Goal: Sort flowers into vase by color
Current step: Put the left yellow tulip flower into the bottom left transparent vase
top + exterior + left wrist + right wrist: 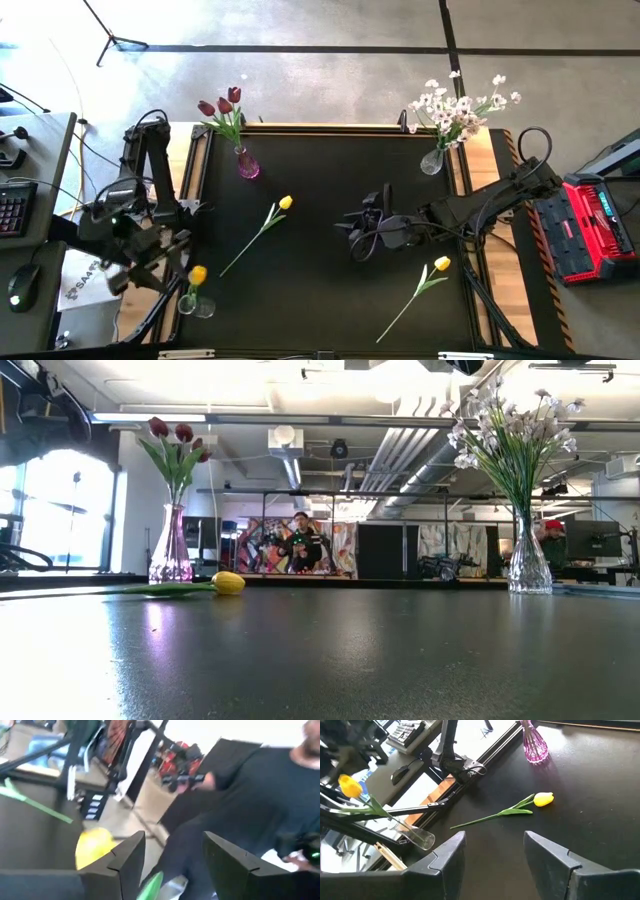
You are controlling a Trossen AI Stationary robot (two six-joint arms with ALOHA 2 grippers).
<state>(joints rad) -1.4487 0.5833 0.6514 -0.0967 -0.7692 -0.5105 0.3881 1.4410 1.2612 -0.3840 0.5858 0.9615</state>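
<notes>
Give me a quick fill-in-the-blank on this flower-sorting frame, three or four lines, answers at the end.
1. The pink vase holds dark ____ tulips.
2. The number of yellow tulips lying flat on the black mat is ____.
3. The clear vase at the mat's far right corner holds ____ blossoms.
4. The right gripper hovers over the mat with its fingers ____.

Answers: red; two; white; open

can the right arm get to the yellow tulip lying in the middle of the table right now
Probably yes. The right hand is open and empty, the yellow tulip lies flat on bare mat just ahead of it, and nothing stands between them.
</notes>
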